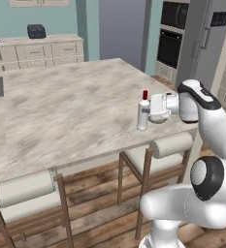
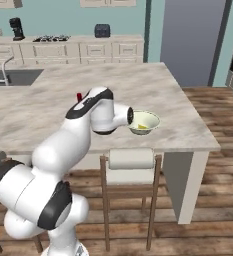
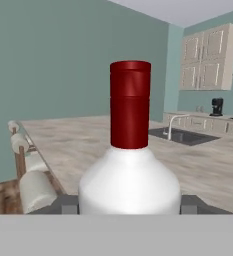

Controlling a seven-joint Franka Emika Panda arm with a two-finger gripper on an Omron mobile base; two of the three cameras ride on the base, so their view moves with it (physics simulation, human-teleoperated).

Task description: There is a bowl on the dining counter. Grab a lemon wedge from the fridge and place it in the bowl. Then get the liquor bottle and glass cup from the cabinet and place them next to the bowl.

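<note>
Your claw (image 3: 129, 204) pinches the liquor bottle (image 1: 143, 114), which stands upright on the counter (image 1: 61, 111) just beside the bowl (image 2: 144, 122).

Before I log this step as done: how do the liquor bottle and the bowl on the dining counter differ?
The liquor bottle is tall, narrow and upright with a red cap; the bowl is low, wide and open-topped. The bottle is white-clear, the bowl pale cream-green. The bowl holds a yellow lemon wedge; the bottle sits between the fingertips of the gripper. Both stand on the dining counter, near its stool-side edge.
</note>
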